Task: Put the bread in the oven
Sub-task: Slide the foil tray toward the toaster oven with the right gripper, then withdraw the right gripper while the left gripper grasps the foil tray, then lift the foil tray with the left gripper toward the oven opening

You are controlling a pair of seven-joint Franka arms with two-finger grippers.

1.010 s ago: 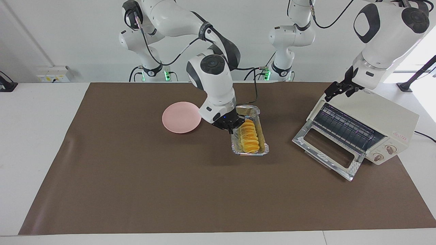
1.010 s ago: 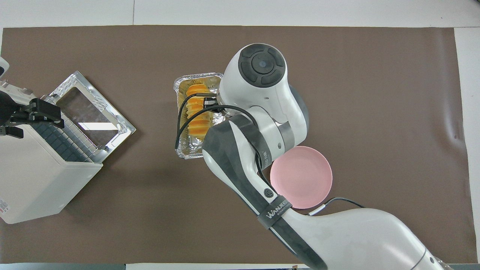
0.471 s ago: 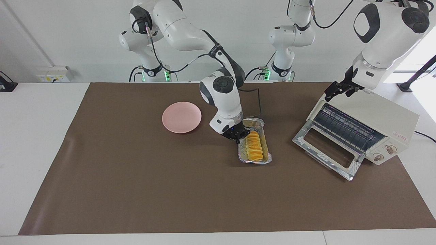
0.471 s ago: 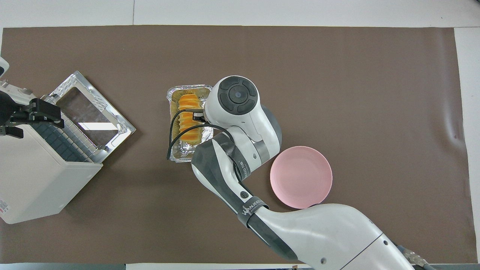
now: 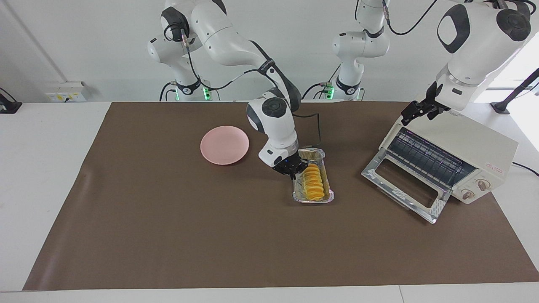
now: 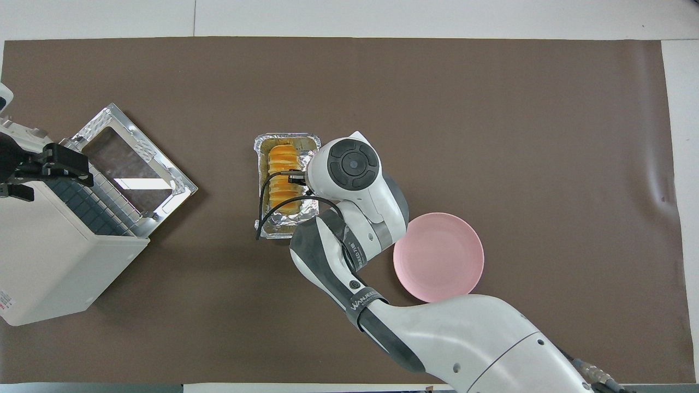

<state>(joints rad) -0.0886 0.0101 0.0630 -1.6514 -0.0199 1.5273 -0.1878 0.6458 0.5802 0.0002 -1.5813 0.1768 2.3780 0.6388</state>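
bread point(image 5: 313, 182): long axis pointing away from robots, in foil tray point(image 5: 328, 195)
right gripper point(image 5: 291, 171): beside bread's middle (grip unclear)
oven point(image 5: 459, 155): toward left arm's end

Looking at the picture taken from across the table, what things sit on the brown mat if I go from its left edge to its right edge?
pink plate → foil tray holding the bread → oven, its door dropped open.

one bread point(image 5: 313, 182), one foil tray point(image 5: 328, 196), one pink plate point(image 5: 224, 144), one oven point(image 5: 467, 158), two robot arms.
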